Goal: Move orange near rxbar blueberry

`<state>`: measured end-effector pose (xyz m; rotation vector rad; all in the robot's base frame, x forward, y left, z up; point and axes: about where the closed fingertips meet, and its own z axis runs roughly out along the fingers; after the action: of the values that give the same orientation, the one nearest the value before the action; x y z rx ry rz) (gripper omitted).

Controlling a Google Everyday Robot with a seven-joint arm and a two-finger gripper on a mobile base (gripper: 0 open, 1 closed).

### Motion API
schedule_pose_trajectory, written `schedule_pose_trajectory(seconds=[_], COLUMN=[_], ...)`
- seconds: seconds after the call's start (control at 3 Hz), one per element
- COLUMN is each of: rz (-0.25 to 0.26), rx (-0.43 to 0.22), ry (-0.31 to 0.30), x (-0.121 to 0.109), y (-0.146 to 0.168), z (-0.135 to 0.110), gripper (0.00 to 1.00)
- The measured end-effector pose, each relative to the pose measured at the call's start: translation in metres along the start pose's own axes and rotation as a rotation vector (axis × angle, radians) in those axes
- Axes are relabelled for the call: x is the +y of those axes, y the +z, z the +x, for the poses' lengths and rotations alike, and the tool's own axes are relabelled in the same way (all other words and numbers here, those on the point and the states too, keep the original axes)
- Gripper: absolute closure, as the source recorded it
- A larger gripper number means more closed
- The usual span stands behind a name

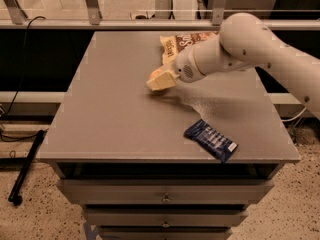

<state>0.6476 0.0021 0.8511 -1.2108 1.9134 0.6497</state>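
Observation:
The rxbar blueberry [211, 140] is a flat dark blue wrapped bar with white lettering. It lies near the front right edge of the grey table [110, 119]. My gripper [161, 79] is pale cream and hovers low over the middle of the table, up and to the left of the bar, at the end of my white arm [250, 39] reaching in from the right. A small patch of orange shows at the gripper's fingertips. Whether the gripper holds anything cannot be told.
A brown-and-yellow snack bag [182, 43] lies at the back of the table, partly behind my arm. Drawers [165, 196] sit under the tabletop. A metal railing [90, 4] runs behind the table. A black pole [25, 169] leans on the floor at the left.

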Motion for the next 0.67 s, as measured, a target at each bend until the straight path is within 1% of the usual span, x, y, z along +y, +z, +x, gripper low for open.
schedule_pose_trajectory(seconds=[0.33,0.67], rz=[0.016,0.017], rx=[-0.023,-0.031], ry=[0.067,0.112], x=[0.005,0.013], y=[-0.050,-0.086], z=[0.022,0.036], gripper=[1.00,1.00])
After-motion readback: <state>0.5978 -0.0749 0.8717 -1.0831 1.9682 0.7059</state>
